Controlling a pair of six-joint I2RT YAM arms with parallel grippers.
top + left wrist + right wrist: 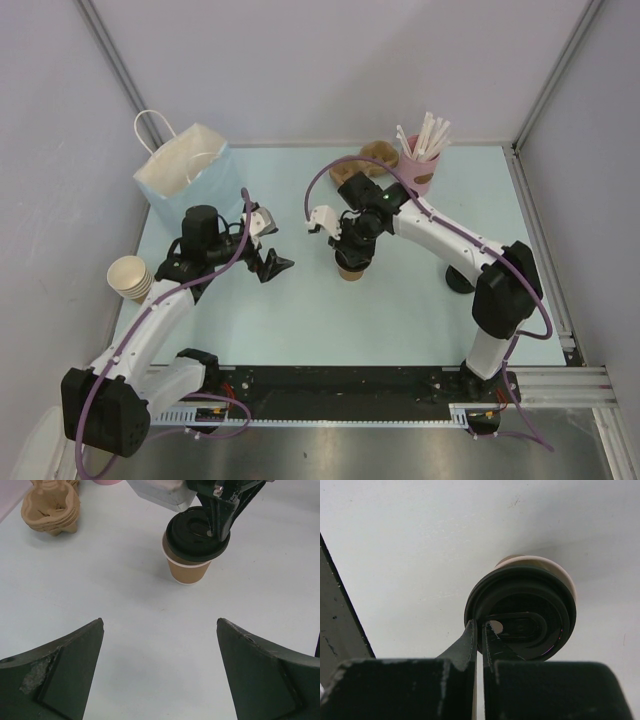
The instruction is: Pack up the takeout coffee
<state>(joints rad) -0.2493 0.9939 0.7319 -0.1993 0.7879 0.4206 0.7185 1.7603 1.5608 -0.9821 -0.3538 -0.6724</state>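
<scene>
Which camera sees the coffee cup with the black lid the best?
The left wrist camera: it shows the coffee cup from the side, brown wall and black lid. The right wrist camera sees mostly the lid from above. The top camera shows little, because the right gripper covers it.

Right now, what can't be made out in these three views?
- Cup contents: every view, black lid covers the coffee cup.
- Whether the lid is snapped fully down: top view, right gripper sits over it; wrist views don't settle it.
- Inside of paper bag: top view, its walls hide it.
- Pink cup: left wrist, cut by top edge.
</scene>
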